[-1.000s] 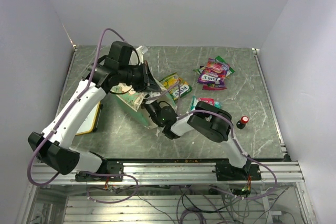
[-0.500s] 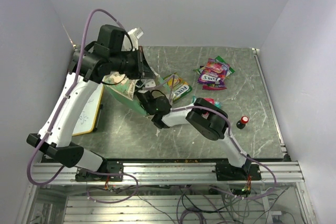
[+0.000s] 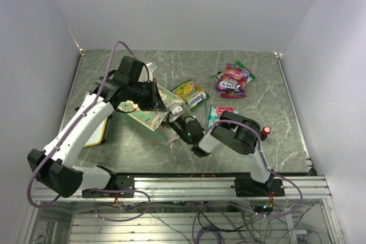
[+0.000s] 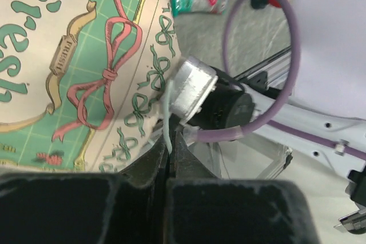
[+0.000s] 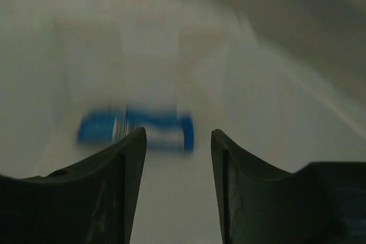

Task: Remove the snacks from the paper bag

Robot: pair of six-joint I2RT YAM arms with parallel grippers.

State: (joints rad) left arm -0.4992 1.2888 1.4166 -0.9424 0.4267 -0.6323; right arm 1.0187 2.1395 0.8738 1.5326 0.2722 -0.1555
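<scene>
The paper bag (image 3: pixel 147 116) lies diagonally, mouth pointing near-right. The left gripper (image 4: pixel 170 142) pinches its string handle. The right gripper (image 5: pixel 177 136) reaches inside, fingers spread

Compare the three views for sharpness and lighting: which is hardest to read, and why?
Right wrist view: hardest, dim and smeared; the blue shape ahead is only a blur, and the right gripper is a dark silhouette. Left wrist view: the print on the paper bag is bright and crisp, with the left gripper in shadow. Top external view: evenly lit, sharp, soft shadows.
</scene>
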